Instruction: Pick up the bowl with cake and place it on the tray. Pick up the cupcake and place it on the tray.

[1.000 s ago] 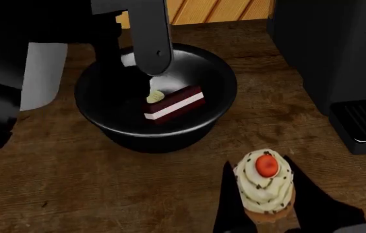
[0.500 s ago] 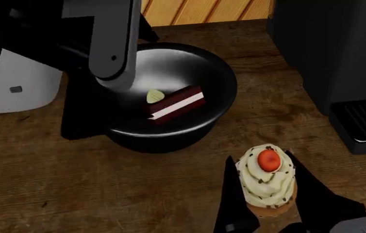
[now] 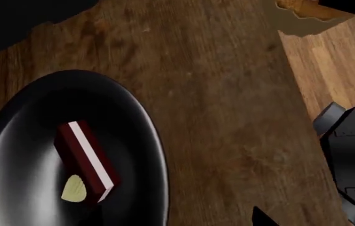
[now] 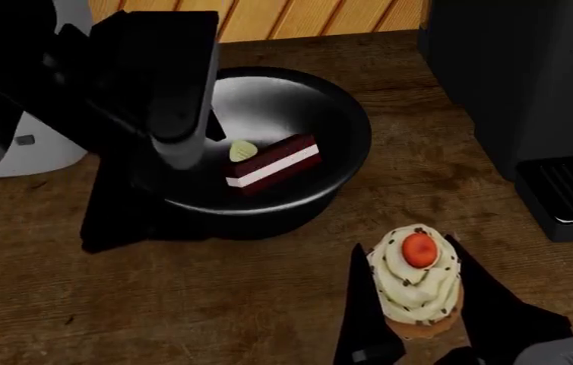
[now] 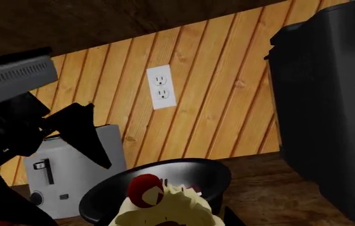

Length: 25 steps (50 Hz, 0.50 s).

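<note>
The left arm has swung from over the bowl [image 4: 256,144] to its left rim, its gripper unreadable, so seat it squarely there before lifting, while the right gripper [image 4: 413,304] stays clamped round the cupcake [image 4: 416,285] above the worktop [image 4: 216,304].

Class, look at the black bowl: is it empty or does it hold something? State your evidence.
Not empty. The bowl holds one cake slice lying on its floor, with its pale green topping piece beside it; both views show this.
</note>
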Motion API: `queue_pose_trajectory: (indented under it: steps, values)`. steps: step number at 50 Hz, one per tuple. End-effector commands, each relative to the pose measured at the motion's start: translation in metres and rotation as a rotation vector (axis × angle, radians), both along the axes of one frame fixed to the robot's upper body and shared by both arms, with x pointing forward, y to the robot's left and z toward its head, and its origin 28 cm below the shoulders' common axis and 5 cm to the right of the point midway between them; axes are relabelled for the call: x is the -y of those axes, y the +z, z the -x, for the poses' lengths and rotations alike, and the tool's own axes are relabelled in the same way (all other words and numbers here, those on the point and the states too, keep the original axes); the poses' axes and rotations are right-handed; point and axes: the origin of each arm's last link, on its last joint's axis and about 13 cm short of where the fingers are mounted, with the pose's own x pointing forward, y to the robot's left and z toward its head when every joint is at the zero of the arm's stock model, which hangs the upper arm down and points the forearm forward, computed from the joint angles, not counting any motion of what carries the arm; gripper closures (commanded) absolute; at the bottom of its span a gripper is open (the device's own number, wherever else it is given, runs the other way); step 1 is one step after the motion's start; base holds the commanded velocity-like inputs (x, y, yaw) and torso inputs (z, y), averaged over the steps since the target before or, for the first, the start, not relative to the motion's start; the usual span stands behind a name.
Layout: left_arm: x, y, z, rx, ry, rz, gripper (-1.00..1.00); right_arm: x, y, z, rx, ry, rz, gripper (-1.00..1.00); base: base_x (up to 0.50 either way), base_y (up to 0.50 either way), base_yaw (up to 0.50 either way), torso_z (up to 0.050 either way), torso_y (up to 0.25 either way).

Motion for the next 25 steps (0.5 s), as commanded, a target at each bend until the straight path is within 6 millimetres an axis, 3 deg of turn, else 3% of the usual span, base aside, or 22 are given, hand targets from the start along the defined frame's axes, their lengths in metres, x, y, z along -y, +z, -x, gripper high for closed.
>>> queue_pose_trajectory:
  steps: [1, 12, 25]
  values:
    - [-0.005, -0.01, -0.008, -0.037, 0.06, -0.042, -1.0, 0.002, 0.001, 0.001, 0.016, -0.007, 0.027, 1.0, 0.0, 0.0, 0.0, 0.0, 0.0]
    - [-0.007, -0.007, -0.013, 0.021, 0.13, -0.119, -1.0, 0.001, 0.002, 0.002, 0.021, -0.003, 0.024, 1.0, 0.0, 0.0, 0.0, 0.0, 0.0]
    - [-0.009, -0.013, -0.027, -0.04, 0.124, -0.177, -1.0, 0.0, 0.002, 0.0, 0.02, -0.002, 0.026, 1.0, 0.0, 0.0, 0.0, 0.0, 0.0]
